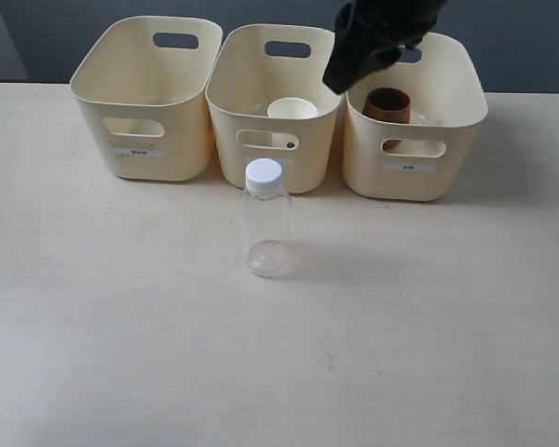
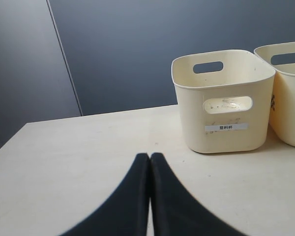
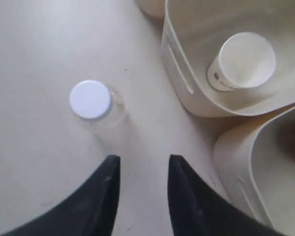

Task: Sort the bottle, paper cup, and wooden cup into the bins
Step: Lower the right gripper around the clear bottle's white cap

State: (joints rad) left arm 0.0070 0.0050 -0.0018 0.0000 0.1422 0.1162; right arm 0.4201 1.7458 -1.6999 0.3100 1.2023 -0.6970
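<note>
The clear bottle [image 1: 266, 220] with a white cap stands upright on the table in front of the middle bin [image 1: 274, 107]; from above its cap [image 3: 90, 99] shows. The white paper cup [image 1: 293, 110] sits inside the middle bin, seen also as the paper cup [image 3: 242, 61]. The brown wooden cup [image 1: 388, 104] sits in the right bin [image 1: 415, 116]. The left bin [image 1: 147, 97] looks empty. My right gripper [image 1: 340, 82] hangs high between the middle and right bins, open and holding nothing [image 3: 141, 162]. My left gripper [image 2: 150, 156] is shut and empty, low over the table.
The left bin [image 2: 223, 101] stands ahead of the left gripper, with the middle bin's edge [image 2: 288, 93] beside it. A dark wall runs behind the table. Bare tabletop [image 1: 279, 363] spreads in front of the bottle.
</note>
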